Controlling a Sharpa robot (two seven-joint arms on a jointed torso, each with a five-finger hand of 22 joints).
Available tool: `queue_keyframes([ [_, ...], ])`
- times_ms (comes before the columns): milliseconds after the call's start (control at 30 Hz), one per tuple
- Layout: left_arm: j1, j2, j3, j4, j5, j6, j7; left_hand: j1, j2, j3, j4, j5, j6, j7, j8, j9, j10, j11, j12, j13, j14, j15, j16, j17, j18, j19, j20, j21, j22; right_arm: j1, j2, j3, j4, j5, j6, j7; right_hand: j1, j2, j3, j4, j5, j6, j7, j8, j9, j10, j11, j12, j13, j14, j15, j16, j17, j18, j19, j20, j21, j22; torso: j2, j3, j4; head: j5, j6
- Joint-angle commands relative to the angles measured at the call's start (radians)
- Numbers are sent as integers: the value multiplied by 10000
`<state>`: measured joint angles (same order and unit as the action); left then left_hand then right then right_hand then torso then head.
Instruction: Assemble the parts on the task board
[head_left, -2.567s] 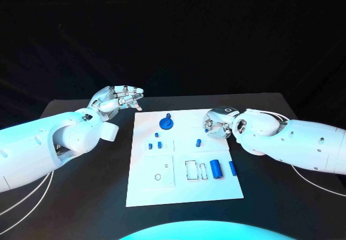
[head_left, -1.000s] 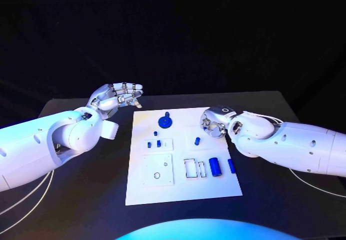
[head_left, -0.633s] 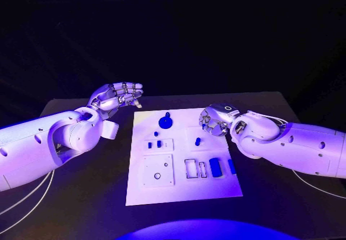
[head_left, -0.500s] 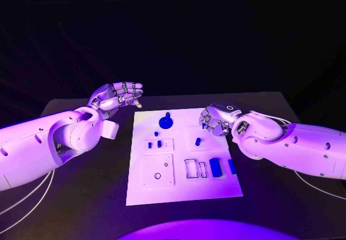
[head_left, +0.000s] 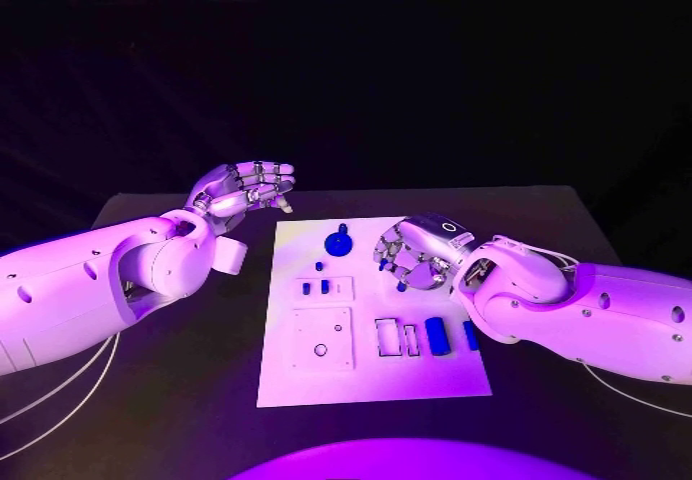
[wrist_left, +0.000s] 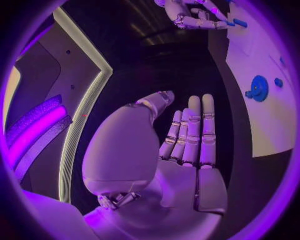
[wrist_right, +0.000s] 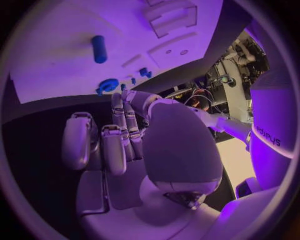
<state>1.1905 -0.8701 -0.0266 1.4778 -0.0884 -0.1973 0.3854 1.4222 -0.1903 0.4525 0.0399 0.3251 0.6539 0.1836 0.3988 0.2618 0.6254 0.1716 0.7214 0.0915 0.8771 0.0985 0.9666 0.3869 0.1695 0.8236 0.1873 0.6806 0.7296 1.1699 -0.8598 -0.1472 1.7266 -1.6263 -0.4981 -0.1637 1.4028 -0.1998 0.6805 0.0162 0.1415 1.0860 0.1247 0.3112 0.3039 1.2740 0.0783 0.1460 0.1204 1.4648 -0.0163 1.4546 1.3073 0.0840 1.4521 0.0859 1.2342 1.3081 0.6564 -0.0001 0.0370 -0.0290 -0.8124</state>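
The left hand (head_left: 248, 188) is held raised beside the far left corner of the task board (head_left: 368, 380), its fingers (wrist_left: 194, 130) apart and nothing gripped. The right hand (head_left: 414, 252) is held over the board's far right part, fingers loosely curled; a small blue peg is held at its fingertips. On the white board, one round blue disc (head_left: 339, 243) is seen at the far edge, two small pegs (head_left: 315, 287) side by side left of centre, and two upright blue cylinders (head_left: 437, 335) near the right edge.
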Motion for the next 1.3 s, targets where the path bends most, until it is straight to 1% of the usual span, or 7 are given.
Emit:
queue_keyframes([
  [33, -2, 53, 9, 15, 49, 17, 178, 38, 48, -69, 14, 34, -80, 168, 86, 18, -70, 27, 46, -14, -2, 36, -29, -19, 107, 6, 52, -70, 15, -83, 143, -12, 191, 3, -129, 290, -32, 47, 21, -74, 36, 54, -14, 43, 14, 335, -289, -4, 12, 581, -91, 55, 217, -203, 19, -79, 21, 1731, -2, -32, 0, 166, -40],
  [100, -2, 76, 9, 13, 49, 23, 174, 35, 50, -74, 14, 34, -81, 181, 110, 21, -75, 26, 57, -13, -5, 37, -28, -21, 108, 4, 53, -72, 14, -175, 255, -21, 280, -45, -114, 307, -32, 47, 21, -74, 36, 54, -14, 43, 14, 335, -289, -4, 12, 581, -91, 55, 217, -203, 19, -79, 21, 1731, -7, -39, 6, 265, -78],
  [267, -2, 110, 8, 17, 50, 34, 171, 35, 50, -74, 14, 34, -81, 181, 110, 21, -75, 26, 57, -13, -5, 37, -28, -21, 108, 4, 53, -72, 14, -425, 506, -31, 301, -125, -99, 349, -37, 48, 28, -82, 38, 53, -12, 42, 16, 336, -288, -10, 12, 579, -91, 49, 202, -199, 11, -80, -1, 1727, -1, -42, 19, 414, -126],
  [600, -2, 203, 8, 0, 49, 63, 159, 30, 54, -86, 12, 35, -81, 210, 167, 29, -89, 25, 82, -12, -15, 38, -27, -25, 108, -2, 56, -78, 13, -1097, 1133, -61, -108, -486, -147, 308, -46, 49, 37, -96, 44, 49, -9, 40, 20, 338, -286, -19, 13, 578, -91, 46, 195, -193, 1, -82, -31, 1721, 6, -39, 26, 649, -272],
  [733, -2, 225, 8, 2, 47, 72, 153, 28, 56, -90, 11, 36, -80, 221, 189, 31, -94, 25, 91, -12, -18, 39, -27, -27, 108, -4, 56, -81, 13, -1262, 1265, -75, -236, -572, -121, 283, -52, 51, 49, -111, 53, 46, -6, 37, 24, 339, -284, -29, 14, 580, -91, 50, 202, -194, 4, -83, -24, 1726, 7, -40, 16, 714, -313],
  [1000, -1, 250, 8, -1, 43, 92, 136, 24, 58, -97, 10, 36, -76, 241, 232, 36, -106, 25, 108, -13, -26, 40, -26, -30, 108, -10, 58, -87, 11, -1507, 1475, -96, -476, -681, -105, 243, -59, 52, 53, -118, 54, 44, -4, 36, 26, 340, -283, -34, 15, 578, -90, 46, 192, -188, -7, -83, -54, 1719, 7, -20, 14, 794, -357],
  [1300, -1, 257, 8, -11, 40, 139, 89, 21, 59, -101, 11, 37, -73, 253, 253, 39, -114, 25, 115, -13, -30, 41, -26, -32, 108, -13, 60, -91, 10, -1598, 1605, -103, -632, -728, -81, 207, -67, 53, 58, -125, 55, 41, -2, 35, 29, 341, -282, -40, 15, 577, -89, 44, 188, -187, -10, -84, -63, 1718, 8, -23, 6, 879, -376],
])
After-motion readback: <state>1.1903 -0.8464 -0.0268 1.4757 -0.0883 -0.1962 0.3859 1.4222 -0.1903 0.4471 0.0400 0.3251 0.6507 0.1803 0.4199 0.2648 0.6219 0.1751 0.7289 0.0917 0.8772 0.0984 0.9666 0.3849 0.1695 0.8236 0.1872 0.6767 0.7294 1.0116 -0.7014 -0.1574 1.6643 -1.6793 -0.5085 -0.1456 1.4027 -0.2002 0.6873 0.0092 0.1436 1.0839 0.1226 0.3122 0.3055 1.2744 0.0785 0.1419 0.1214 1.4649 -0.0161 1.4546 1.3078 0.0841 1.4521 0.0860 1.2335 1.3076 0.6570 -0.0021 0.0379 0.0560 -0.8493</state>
